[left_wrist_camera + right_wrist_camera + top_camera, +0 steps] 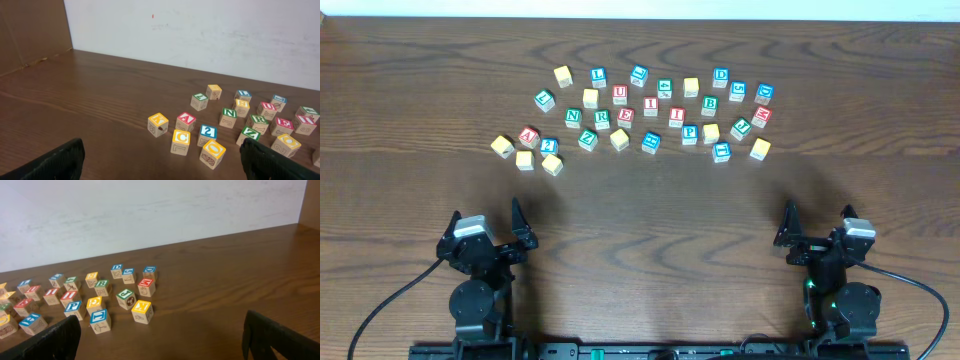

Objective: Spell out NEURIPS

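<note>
A: Letters where?
B: Far half of the desk (640, 220); green N cube (574, 117), green R cube (602, 119), red E cube (625, 117) in a row, close together; red U cube (619, 94) just behind; red I cube (650, 106) beside the E; blue P cube (689, 133) further right.
A: Claws?
B: Left claw (485, 220) spread wide, empty; right claw (817, 215) likewise; both at the near edge, well apart from them.

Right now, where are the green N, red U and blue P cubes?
green N cube (574, 116): overhead view, top face.
red U cube (620, 95): overhead view, top face.
blue P cube (689, 132): overhead view, top face.
</note>
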